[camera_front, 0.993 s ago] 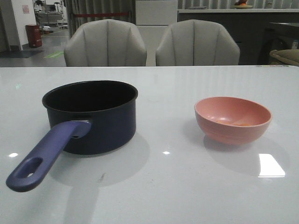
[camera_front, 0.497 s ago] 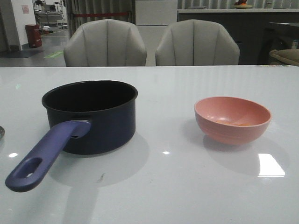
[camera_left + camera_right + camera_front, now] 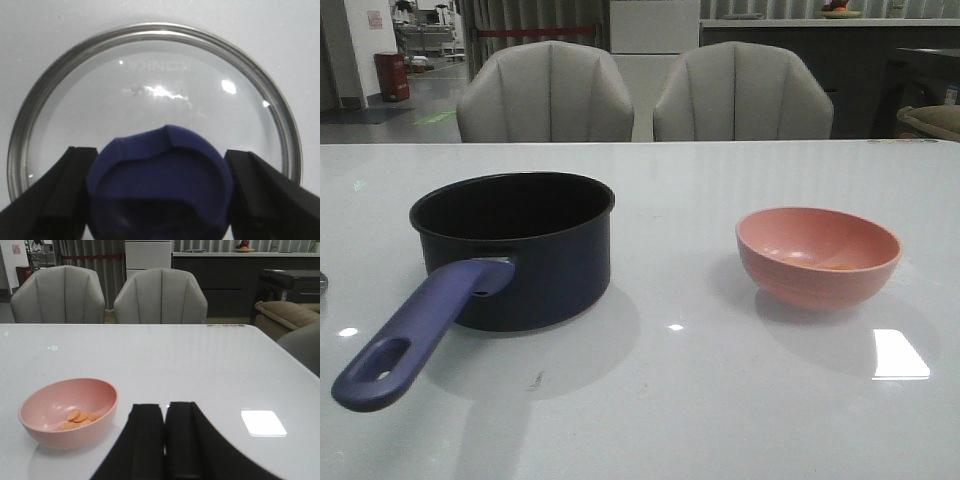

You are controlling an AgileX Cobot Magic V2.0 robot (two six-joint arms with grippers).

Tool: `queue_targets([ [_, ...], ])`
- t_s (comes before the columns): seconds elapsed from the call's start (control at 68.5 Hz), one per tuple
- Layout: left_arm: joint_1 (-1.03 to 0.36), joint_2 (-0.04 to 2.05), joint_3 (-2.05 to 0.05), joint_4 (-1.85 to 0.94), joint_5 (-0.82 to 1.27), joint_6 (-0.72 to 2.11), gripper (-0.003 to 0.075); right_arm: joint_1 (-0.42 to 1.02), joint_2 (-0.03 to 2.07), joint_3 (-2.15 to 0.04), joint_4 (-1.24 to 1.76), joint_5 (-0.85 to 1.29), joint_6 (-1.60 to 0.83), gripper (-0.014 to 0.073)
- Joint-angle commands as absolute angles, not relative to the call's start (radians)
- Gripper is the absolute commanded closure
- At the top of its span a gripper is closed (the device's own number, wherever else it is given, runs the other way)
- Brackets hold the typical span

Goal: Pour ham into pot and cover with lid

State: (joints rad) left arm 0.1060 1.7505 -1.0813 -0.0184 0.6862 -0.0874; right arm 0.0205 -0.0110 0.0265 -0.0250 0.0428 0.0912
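The dark navy pot (image 3: pixel 520 250) stands on the left of the table, its purple-blue handle (image 3: pixel 415 335) pointing toward me. The ham (image 3: pixel 77 417) lies as orange-pink slices in the salmon-pink bowl (image 3: pixel 818 255) on the right, and shows faintly in the front view (image 3: pixel 840 266). In the left wrist view the glass lid (image 3: pixel 150 75) lies on the table. My left gripper (image 3: pixel 159 195) has a finger against each side of the lid's blue knob (image 3: pixel 160 170). My right gripper (image 3: pixel 165 410) is shut and empty, held back short of the bowl (image 3: pixel 70 410). Neither gripper shows in the front view.
Two grey chairs (image 3: pixel 545 92) stand behind the table's far edge. A dark sliver (image 3: pixel 322 283) sits at the left edge of the front view, left of the pot. A bright light reflection (image 3: pixel 900 355) lies on the table right of the bowl.
A small dark sliver has come into the front view at its left edge. The pot and the bowl have stayed where they were.
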Motion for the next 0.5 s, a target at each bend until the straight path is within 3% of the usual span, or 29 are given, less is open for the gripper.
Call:
queue_targets([
  [0.0,0.108,1.71,-1.113,-0.021,0.678,-0.088,0.026,0.016,-0.031,0.021,-0.041,-0.041,0.088,0.0446],
  [0.102,0.108,1.712,-1.114,-0.021,0.683,-0.088,0.0232,0.016,-0.031,0.021,-0.041,-0.041,0.088,0.0446],
  [0.292,0.108,1.712,-1.127,-0.018,0.703,-0.088,0.0043,0.016,-0.031,0.021,-0.041,-0.041,0.088,0.0446],
  [0.482,0.108,1.71,-1.163,-0.017,0.724,-0.088,0.0041,0.016,-0.031,0.021,-0.041,-0.041,0.088,0.0446],
])
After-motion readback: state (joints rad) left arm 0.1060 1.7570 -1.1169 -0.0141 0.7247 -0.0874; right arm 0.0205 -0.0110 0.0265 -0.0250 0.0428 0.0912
